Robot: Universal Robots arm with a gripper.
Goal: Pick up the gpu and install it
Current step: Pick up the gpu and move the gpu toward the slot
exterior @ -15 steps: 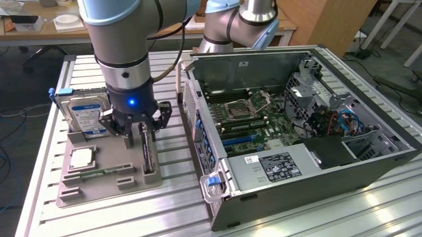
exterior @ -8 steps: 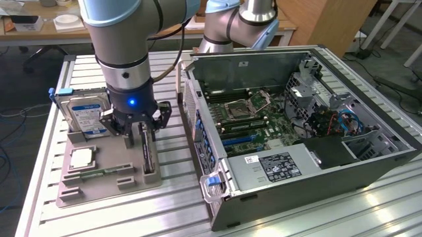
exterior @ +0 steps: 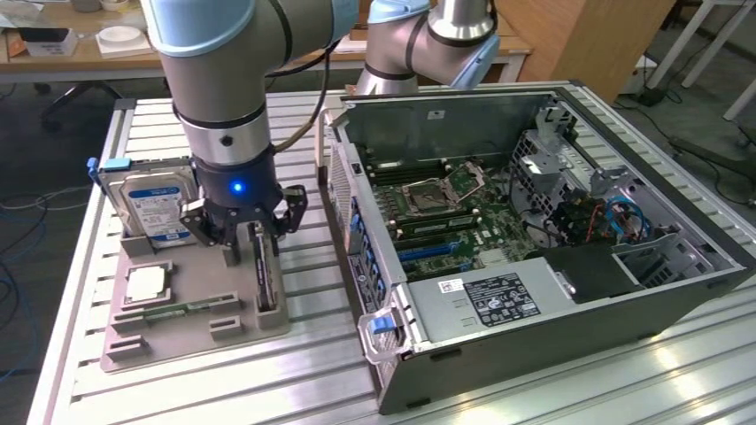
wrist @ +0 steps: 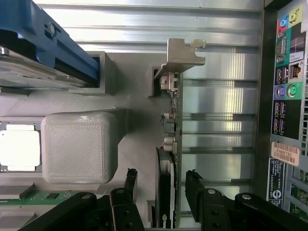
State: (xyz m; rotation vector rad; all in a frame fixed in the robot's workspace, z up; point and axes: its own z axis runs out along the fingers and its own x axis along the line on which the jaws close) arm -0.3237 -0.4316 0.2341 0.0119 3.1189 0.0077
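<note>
The gpu [exterior: 265, 276] is a thin black card standing on edge in a slot of the grey holder tray [exterior: 177, 341]. Its silver bracket [wrist: 185, 54] sits at the end nearer the wrist camera. My gripper [exterior: 248, 232] hangs straight over the card's body. In the wrist view the gpu [wrist: 169, 139] runs between the two black fingers [wrist: 130, 182], one on each side of its edge. The gripper [wrist: 161, 185] is open, with a gap showing between each finger and the card.
The tray also holds a blue-labelled hard drive [exterior: 148, 202], a CPU [exterior: 144, 283] and a green memory stick [exterior: 183, 310]. The open computer case [exterior: 661, 297] lies on the exterior view's right, close to the tray, motherboard [exterior: 443, 208] exposed. All rest on a slatted metal table [exterior: 236, 390].
</note>
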